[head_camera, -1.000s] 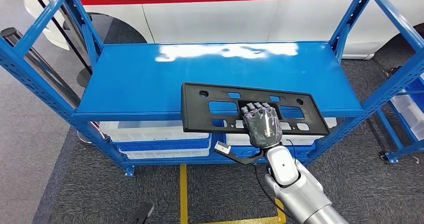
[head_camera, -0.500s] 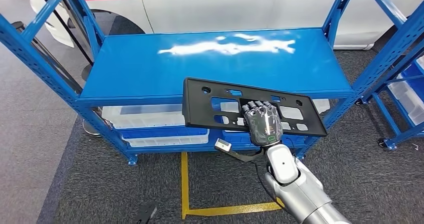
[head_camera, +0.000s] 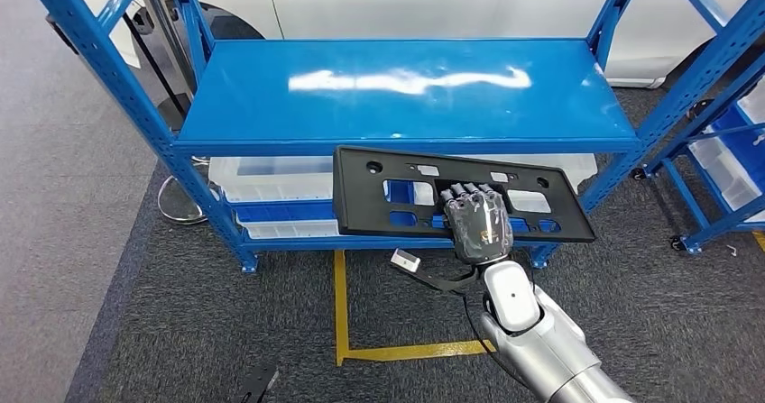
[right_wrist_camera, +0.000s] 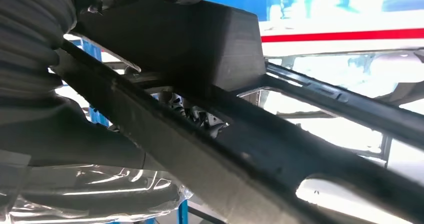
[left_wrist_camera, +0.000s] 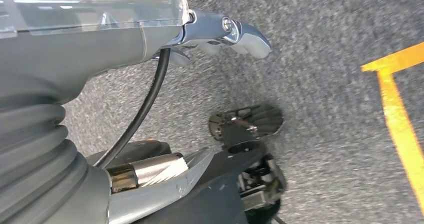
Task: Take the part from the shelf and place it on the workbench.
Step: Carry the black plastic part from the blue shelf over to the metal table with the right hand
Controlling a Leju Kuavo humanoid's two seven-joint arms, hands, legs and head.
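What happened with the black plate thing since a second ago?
The black part came off the blue shelf: a second ago it lay over the front edge, now it hangs in front, above the floor. The whole picture shifted too, so the robot seems to be backing away. The right robot hand still holds it the same way.

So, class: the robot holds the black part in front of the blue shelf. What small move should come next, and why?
Probably a further step back or turn away from the shelf, carrying the black part level. The right hand grips its middle, and the part appears clear of the shelf top, held in front of its front edge. No workbench is in view, so the robot must likely turn to find it.
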